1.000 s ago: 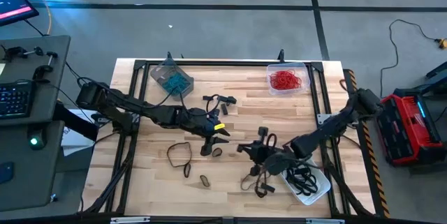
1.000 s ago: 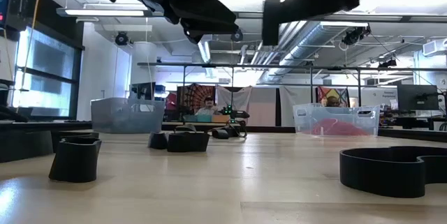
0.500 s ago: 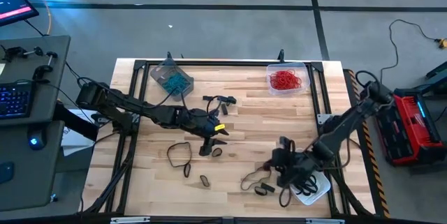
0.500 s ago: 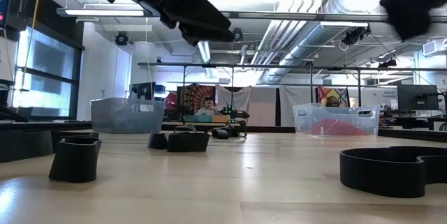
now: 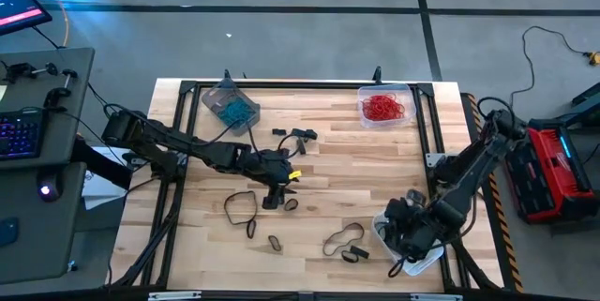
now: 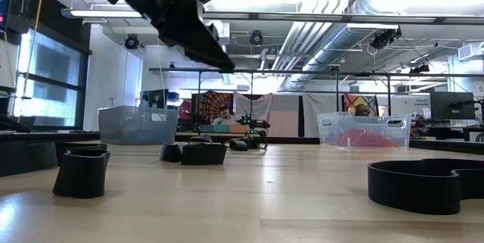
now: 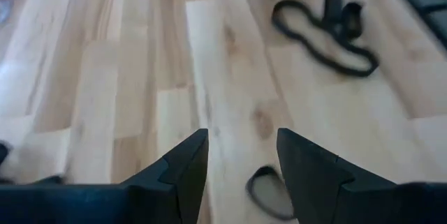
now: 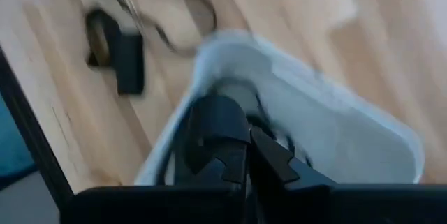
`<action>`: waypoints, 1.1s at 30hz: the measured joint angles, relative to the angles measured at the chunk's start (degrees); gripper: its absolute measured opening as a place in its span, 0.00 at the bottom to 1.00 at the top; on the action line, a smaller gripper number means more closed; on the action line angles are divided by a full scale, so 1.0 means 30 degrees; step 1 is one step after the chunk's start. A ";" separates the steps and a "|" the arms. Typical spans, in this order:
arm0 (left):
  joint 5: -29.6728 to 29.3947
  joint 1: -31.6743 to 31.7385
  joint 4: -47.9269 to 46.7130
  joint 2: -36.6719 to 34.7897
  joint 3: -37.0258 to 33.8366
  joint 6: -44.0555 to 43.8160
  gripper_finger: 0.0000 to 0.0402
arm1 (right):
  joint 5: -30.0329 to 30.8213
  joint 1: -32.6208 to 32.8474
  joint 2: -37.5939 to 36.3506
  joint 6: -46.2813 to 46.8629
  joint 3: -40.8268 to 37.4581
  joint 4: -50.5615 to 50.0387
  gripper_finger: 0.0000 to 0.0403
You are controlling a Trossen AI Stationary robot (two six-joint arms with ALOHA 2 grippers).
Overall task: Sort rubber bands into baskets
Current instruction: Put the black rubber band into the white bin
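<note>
Whitish basket [image 5: 427,256] at the table's near right corner: right gripper [image 5: 405,229] over it, fingers pressed together, black rubber bands [image 5: 409,245] beneath. Beside it toward centre, loose dark bands [image 5: 343,241]. Further in, left gripper [image 5: 272,195], fingers spread, empty. Far edge: red-band basket [image 5: 384,106], teal-band basket [image 5: 231,104].

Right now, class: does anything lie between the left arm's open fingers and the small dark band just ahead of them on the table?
Nothing visible does. In the left wrist view, only bare wood separates the left gripper from the small dark band, lying loose on the table.
</note>
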 joint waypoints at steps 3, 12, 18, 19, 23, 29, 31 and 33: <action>-0.0910 -0.0193 -0.0717 0.0000 0.0000 0.0453 0.41 | -0.1800 -0.0074 0.0449 0.0726 -0.0635 0.0084 0.00; -0.1466 -0.0468 -0.1851 0.0000 -0.0007 0.0619 0.41 | -0.3992 -0.0187 0.1752 0.1487 -0.0758 0.0193 0.14; -0.0254 -0.0151 0.0191 -0.0022 -0.1133 0.1085 0.40 | -0.4064 -0.0198 0.1759 0.1563 -0.0300 -0.0468 0.35; -0.0226 -0.0115 0.0218 -0.0022 -0.1307 0.1100 0.40 | -0.4003 -0.0198 0.1759 0.1562 -0.0058 -0.0703 0.37; -0.0191 -0.0045 -0.0334 -0.0022 -0.1721 0.1107 0.37 | -0.3138 -0.0198 0.1759 0.1207 0.1156 -0.1856 0.40; -0.0220 -0.0713 -0.1439 -0.0022 -0.2429 0.2084 0.36 | -0.0592 -0.0369 0.1749 -0.0178 0.2520 -0.2153 0.40; -0.0421 -0.1081 -0.1450 -0.0022 -0.2638 0.2850 0.37 | -0.0083 -0.0591 0.1745 -0.0541 0.2600 -0.2123 0.40; -0.0882 -0.1444 -0.1373 0.0105 -0.2651 0.3373 0.38 | 0.0158 -0.0844 0.1745 -0.0721 0.2599 -0.2090 0.40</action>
